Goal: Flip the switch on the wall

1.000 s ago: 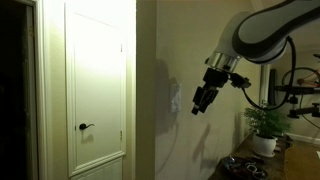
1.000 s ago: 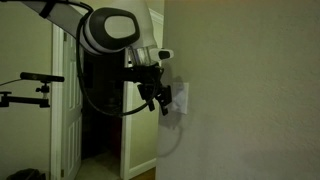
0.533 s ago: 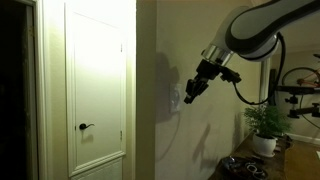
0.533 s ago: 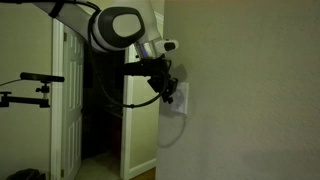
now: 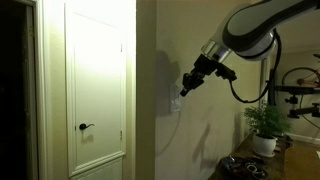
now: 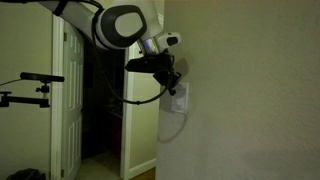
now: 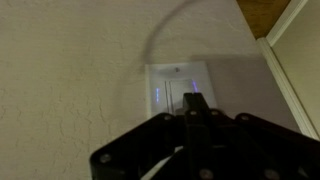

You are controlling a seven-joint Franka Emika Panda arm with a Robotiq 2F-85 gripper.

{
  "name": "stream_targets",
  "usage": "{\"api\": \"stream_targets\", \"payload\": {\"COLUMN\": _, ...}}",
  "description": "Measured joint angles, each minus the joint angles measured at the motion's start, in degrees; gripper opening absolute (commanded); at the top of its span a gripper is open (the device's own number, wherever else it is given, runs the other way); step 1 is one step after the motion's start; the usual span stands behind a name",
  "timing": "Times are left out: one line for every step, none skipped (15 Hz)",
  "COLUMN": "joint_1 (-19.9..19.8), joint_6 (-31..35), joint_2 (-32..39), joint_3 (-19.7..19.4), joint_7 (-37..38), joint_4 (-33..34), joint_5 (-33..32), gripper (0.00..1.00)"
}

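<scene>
Your wall (image 7: 70, 60) is in matt paint, pale beige, finely stippled and rough where the wrist view shows it close. Your switch (image 7: 165, 85) has a smooth white plate, plastic-looking, with a faint sheen. Your gripper (image 7: 195, 100) is black, matt and hard-surfaced; you cannot tell whether it is plastic or metal. Your arm (image 5: 250, 35) has a smooth, pale, glossy shell that catches highlights, with darker joints. The door (image 5: 95, 80) is white painted panelling, smooth, with a satin finish. The door handle (image 5: 86, 127) is a dark, metal-looking lever. The corner strip (image 7: 270, 12) in the wrist view is white painted trim.
</scene>
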Motion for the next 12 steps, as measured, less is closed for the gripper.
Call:
{"api": "stream_targets", "payload": {"joint_1": 0.0, "joint_6": 0.72, "joint_2": 0.4, "joint_3": 0.0, "joint_7": 0.0, "joint_4": 0.28, "joint_5": 0.29, "gripper": 0.03}}
{"api": "stream_targets", "payload": {"joint_1": 0.0, "joint_6": 1.39, "joint_2": 0.84, "joint_3": 0.0, "joint_7": 0.0, "joint_4": 0.58, "joint_5": 0.49, "gripper": 0.03}}
{"api": "stream_targets", "payload": {"joint_1": 0.0, "joint_6": 1.85, "joint_2": 1.31, "joint_3": 0.0, "joint_7": 0.0, "joint_4": 0.95, "joint_5": 0.65, "gripper": 0.03}}
{"api": "stream_targets", "payload": {"joint_1": 0.0, "joint_6": 2.25, "joint_2": 1.83, "joint_3": 0.0, "joint_7": 0.0, "joint_4": 1.35, "joint_5": 0.75, "gripper": 0.03}}
{"api": "stream_targets", "payload": {"joint_1": 0.0, "joint_6": 2.59, "joint_2": 2.37, "joint_3": 0.0, "joint_7": 0.0, "joint_4": 1.78, "joint_5": 0.87, "gripper": 0.03}}
{"api": "stream_targets", "payload": {"joint_1": 0.0, "joint_6": 2.9, "joint_2": 2.88, "joint_3": 0.01, "joint_7": 0.0, "joint_4": 2.21, "joint_5": 1.0, "gripper": 0.03}}
{"api": "stream_targets", "payload": {"joint_1": 0.0, "joint_6": 2.95, "joint_2": 3.29, "joint_3": 0.0, "joint_7": 0.0, "joint_4": 2.54, "joint_5": 1.08, "gripper": 0.03}}
{"api": "stream_targets", "payload": {"joint_1": 0.0, "joint_6": 2.93, "joint_2": 3.29, "joint_3": 0.01, "joint_7": 0.0, "joint_4": 2.55, "joint_5": 1.16, "gripper": 0.03}}
{"api": "stream_targets", "payload": {"joint_1": -0.01, "joint_6": 2.93, "joint_2": 3.29, "joint_3": 0.0, "joint_7": 0.0, "joint_4": 2.55, "joint_5": 1.23, "gripper": 0.03}}
{"api": "stream_targets", "payload": {"joint_1": -0.02, "joint_6": 2.93, "joint_2": 3.29, "joint_3": 0.0, "joint_7": 0.0, "joint_4": 2.56, "joint_5": 1.29, "gripper": 0.03}}
{"api": "stream_targets", "payload": {"joint_1": -0.02, "joint_6": 2.93, "joint_2": 3.29, "joint_3": 0.01, "joint_7": 0.0, "joint_4": 2.56, "joint_5": 1.37, "gripper": 0.03}}
{"api": "stream_targets", "payload": {"joint_1": -0.02, "joint_6": 2.94, "joint_2": 3.29, "joint_3": 0.0, "joint_7": 0.0, "joint_4": 2.56, "joint_5": 1.42, "gripper": 0.03}}
